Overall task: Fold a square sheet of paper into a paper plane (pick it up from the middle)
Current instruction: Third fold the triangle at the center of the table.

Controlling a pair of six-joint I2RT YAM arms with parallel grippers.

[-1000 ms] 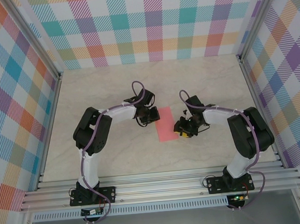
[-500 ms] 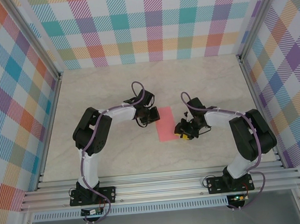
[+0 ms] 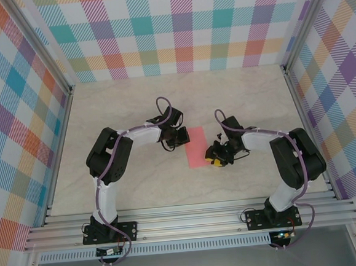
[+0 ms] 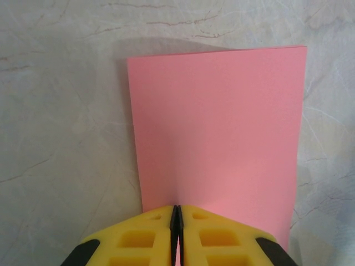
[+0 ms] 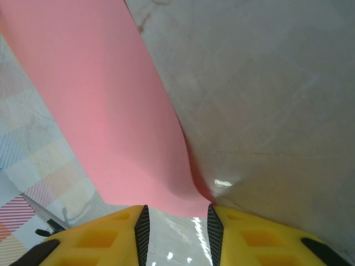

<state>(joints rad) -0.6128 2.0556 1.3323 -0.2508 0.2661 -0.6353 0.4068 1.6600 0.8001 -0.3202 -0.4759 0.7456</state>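
The left gripper point(image 4: 176, 215) pinches the left edge of the square sheet of paper point(image 4: 216, 127) on the desk point(image 3: 132, 99). The right gripper point(image 5: 177, 213) stands narrowly parted at the sheet's lifted right edge.

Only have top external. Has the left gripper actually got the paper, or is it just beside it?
Observer: It has it. In the left wrist view the left gripper is shut on the paper's near edge, with a pink sliver between the closed jaws.
Operator: Right side?
Observer: The right gripper is open. The paper's edge sits in the gap, not pinched.
Operator: Paper flat?
Observer: Not there. Near the right gripper its edge looks bowed up off the table.
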